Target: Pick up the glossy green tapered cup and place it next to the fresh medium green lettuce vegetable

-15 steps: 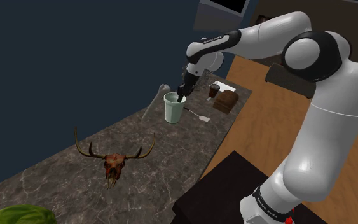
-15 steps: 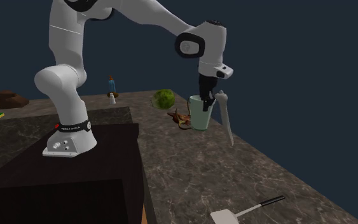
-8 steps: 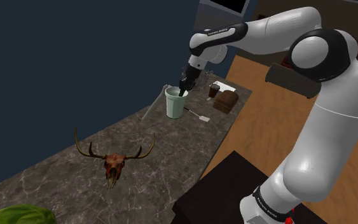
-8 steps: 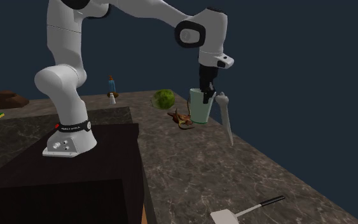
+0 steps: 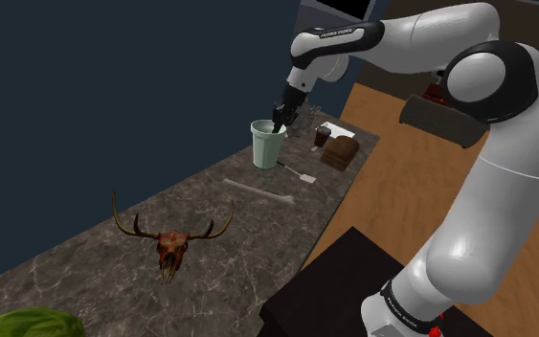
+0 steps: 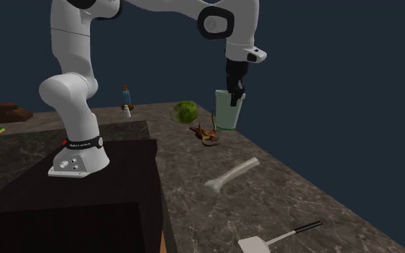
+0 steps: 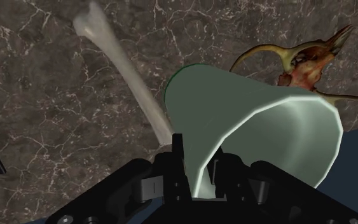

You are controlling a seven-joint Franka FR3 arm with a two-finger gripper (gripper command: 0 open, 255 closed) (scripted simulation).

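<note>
Pinched in the pincer: the rim of the pale green tapered cup, with one black finger inside the wall and one outside, set narrow. Held up near the tabletop's end in the shoulder view's upper middle, seemingly clear of the marble (judged from the gap under the base there). So: grasp done, lift apparently done; carry and set-down not yet done. Well apart from the lettuce, low in the shoulder view's left corner, with most of the tabletop's length to cross.

Just below and beside the cup: a pale bone, lying flat. Farther along, between cup and lettuce: an antlered skull, prongs up, likely the main thing to clear, and better passed over high than skirted. Near the cup on the side away from the lettuce: a spatula and a dark brown box, neither on the route. In the second exterior view, past the stand: a small figurine, also off the route. Free room right beside the lettuce: hard to judge.
</note>
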